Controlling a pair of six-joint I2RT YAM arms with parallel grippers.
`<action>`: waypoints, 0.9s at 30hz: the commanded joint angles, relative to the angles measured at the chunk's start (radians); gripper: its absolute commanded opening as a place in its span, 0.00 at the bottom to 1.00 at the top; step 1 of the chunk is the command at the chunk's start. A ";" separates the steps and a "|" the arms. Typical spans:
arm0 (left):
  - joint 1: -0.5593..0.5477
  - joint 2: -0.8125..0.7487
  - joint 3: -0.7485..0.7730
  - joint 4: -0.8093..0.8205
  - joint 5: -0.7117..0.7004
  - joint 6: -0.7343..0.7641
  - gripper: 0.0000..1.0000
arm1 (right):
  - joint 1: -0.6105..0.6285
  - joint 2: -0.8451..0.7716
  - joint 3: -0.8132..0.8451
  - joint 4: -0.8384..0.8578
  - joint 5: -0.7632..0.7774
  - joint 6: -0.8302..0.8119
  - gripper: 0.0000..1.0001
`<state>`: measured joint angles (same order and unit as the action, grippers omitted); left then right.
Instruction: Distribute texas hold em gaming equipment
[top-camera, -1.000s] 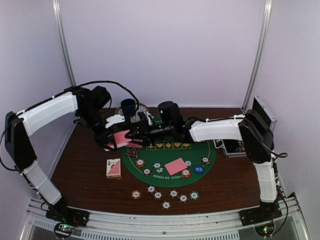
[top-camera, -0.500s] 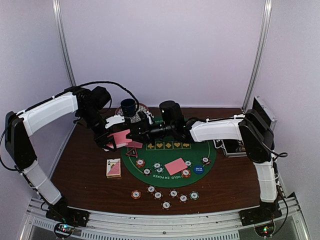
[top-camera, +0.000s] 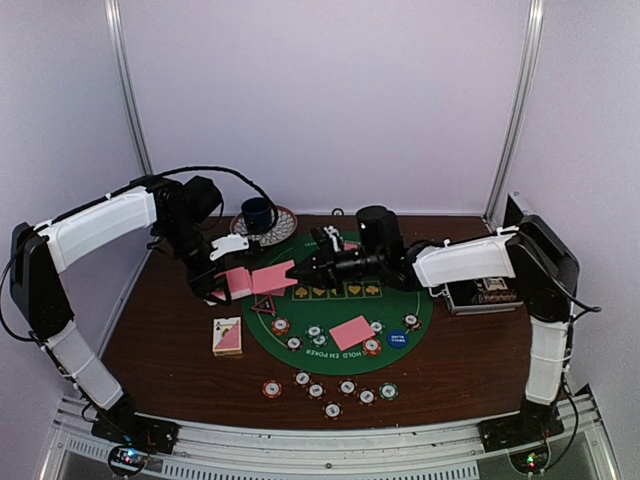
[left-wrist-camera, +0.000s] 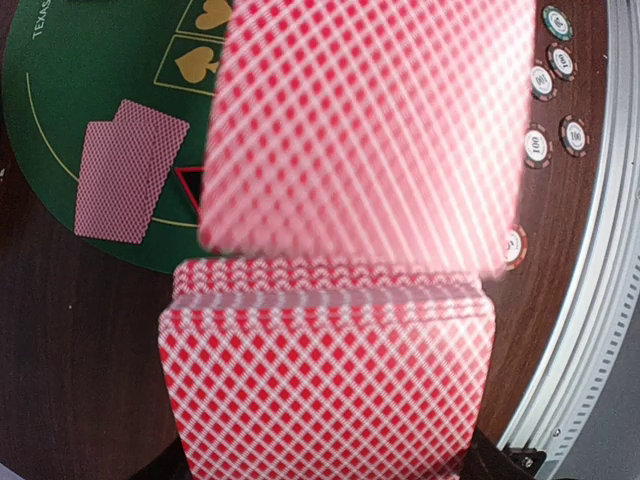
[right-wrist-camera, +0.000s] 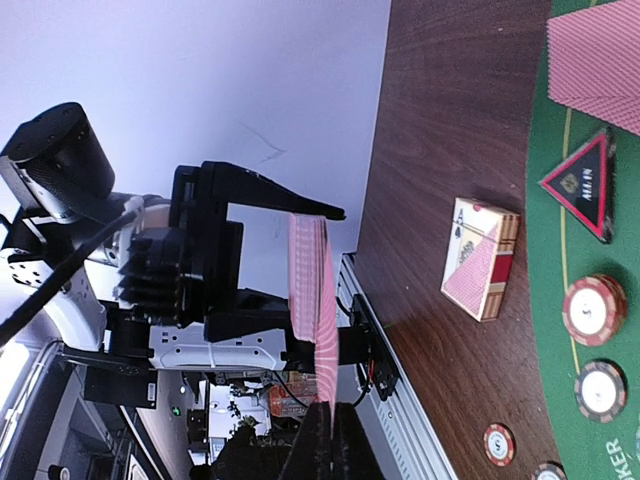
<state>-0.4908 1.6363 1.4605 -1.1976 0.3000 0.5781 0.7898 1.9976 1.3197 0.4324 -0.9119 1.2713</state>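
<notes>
Left hand (top-camera: 222, 283) clamped on deck of pink-backed cards (left-wrist-camera: 330, 390), raised above desk (top-camera: 165, 335) at left edge of green mat (top-camera: 418, 302), right hand (top-camera: 296, 270) pinched together on single card (top-camera: 271, 278) at deck's top

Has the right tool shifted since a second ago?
Yes. The right tool, shut on a pink card, has pulled rightward over the green mat, away from the blue cup.

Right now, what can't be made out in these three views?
- Left wrist: the deck hides the left pincer; the top card is blurred.
- Top external: the chips are too small to read values.
- Every view: the mat cards lie backs up, faces unseen.
</notes>
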 joint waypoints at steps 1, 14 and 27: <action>0.004 -0.025 -0.008 0.025 0.002 0.019 0.00 | -0.050 -0.125 -0.137 -0.005 -0.029 -0.028 0.00; 0.003 -0.027 0.001 0.014 0.016 0.020 0.00 | -0.143 -0.285 -0.303 -0.655 0.029 -0.492 0.00; 0.003 -0.030 0.008 0.007 0.019 0.018 0.00 | -0.141 -0.256 -0.281 -0.808 0.142 -0.623 0.27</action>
<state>-0.4908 1.6360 1.4536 -1.1976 0.2958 0.5850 0.6498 1.7412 1.0214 -0.2951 -0.8398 0.7128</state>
